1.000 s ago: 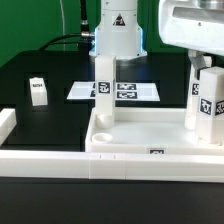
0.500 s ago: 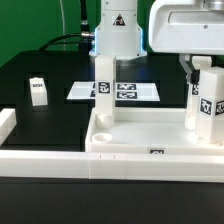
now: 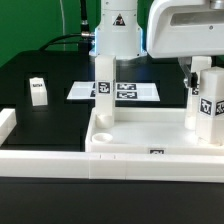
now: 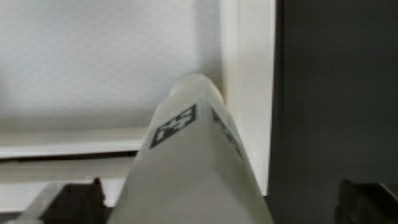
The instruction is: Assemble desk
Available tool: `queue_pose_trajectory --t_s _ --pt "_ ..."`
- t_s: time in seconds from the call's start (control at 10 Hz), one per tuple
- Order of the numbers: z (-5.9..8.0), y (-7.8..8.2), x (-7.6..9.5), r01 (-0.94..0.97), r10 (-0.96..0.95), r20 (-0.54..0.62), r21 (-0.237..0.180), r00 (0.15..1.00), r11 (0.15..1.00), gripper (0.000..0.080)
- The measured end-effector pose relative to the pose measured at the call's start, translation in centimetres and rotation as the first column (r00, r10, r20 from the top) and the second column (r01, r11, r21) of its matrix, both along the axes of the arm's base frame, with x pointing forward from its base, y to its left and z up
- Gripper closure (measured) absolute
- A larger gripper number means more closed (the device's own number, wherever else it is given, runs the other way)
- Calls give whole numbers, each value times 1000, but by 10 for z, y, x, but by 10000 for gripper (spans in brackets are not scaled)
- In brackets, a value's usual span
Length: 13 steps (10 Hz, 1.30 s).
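A loose leg (image 3: 38, 91) sits well apart on the black table (image 3: 45, 125), and the marker board (image 3: 135, 91) lies behind the tabletop (image 3: 140, 135), where a corner leg (image 3: 103, 85) stands upright. At the exterior view's right, the gripper (image 3: 196, 68) is spread wide over an upright leg (image 3: 203, 108) in the tabletop. Its fingers (image 4: 71, 200) are clear of the leg on both sides.

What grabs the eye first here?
Upright white legs stand in the tabletop: one leg at the far corner on the exterior view's left, a pair of legs close together on its right. The gripper hangs over that pair, its fingers spread either side of a leg, not touching it in the wrist view. A fourth leg sits alone on the black table, far on the exterior view's left.
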<state>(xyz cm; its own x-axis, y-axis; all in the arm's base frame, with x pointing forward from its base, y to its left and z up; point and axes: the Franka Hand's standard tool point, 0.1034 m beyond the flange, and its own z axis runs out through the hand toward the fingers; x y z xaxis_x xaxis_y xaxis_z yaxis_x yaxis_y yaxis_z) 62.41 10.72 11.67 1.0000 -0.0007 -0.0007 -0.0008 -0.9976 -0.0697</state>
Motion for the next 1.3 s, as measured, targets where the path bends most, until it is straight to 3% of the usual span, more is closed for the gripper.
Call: queue_pose_trajectory --t_s 0.4,0.7,0.8,0.9,1.3 --pt "1 -5 2 -245 246 24 -16 969 969 150" --pt "0 -6 2 -278 278 25 -20 960 960 161" --pt "0 -6 2 -278 278 24 -20 960 960 373" --pt "0 -6 2 -278 278 25 -20 960 960 509" --pt "0 -6 2 -214 214 21 -18 977 977 511"
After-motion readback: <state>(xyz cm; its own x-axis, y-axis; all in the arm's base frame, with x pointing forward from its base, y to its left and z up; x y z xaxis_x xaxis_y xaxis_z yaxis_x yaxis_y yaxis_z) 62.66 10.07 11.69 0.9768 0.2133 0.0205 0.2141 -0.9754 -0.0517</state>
